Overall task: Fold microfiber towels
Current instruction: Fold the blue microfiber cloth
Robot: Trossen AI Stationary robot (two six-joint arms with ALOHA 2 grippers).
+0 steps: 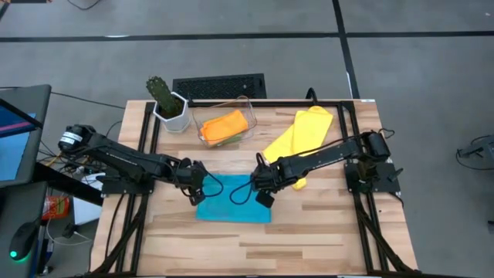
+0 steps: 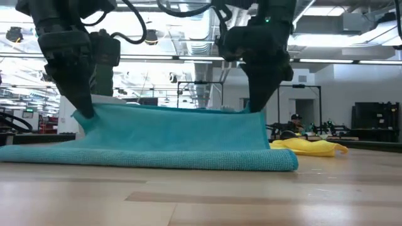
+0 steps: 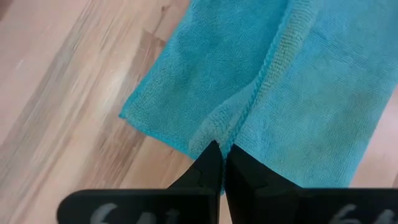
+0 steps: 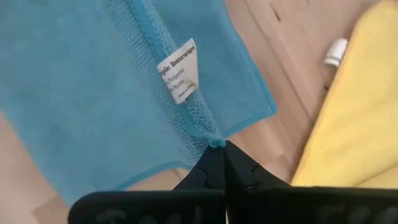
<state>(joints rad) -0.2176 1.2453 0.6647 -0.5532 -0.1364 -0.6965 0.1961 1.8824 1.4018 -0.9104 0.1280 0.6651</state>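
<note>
A light blue towel (image 1: 231, 205) lies folded on the middle of the table, its folded edge (image 2: 276, 164) resting on the wood. My left gripper (image 1: 197, 191) is shut on the upper layer's left corner. My right gripper (image 1: 261, 193) is shut on its right corner, beside a white label (image 4: 180, 71). A yellow towel (image 1: 301, 133) lies spread at the far right. An orange towel (image 1: 224, 123) and a bit of green cloth sit in a clear bin (image 1: 248, 108). My left gripper pinches the hemmed edge at the upper layer's left corner (image 3: 219, 127) between its two fingers, coming steeply from above. That corner (image 2: 88, 114) is raised off the table, and the cloth slopes down from it. My right gripper pinches the hemmed corner (image 4: 214, 138) just below the label between its two fingers, pointing steeply down. The corner (image 2: 254, 113) is held above the table. The top edge runs nearly level between the two grippers.
A potted cactus (image 1: 166, 100) stands at the far left next to the bin. A black grille-like object (image 1: 220, 85) lies beyond the table's far edge. Bare wood (image 1: 255, 247) stretches from the blue towel to the near edge. A small white thing (image 4: 336, 53) lies by the yellow towel.
</note>
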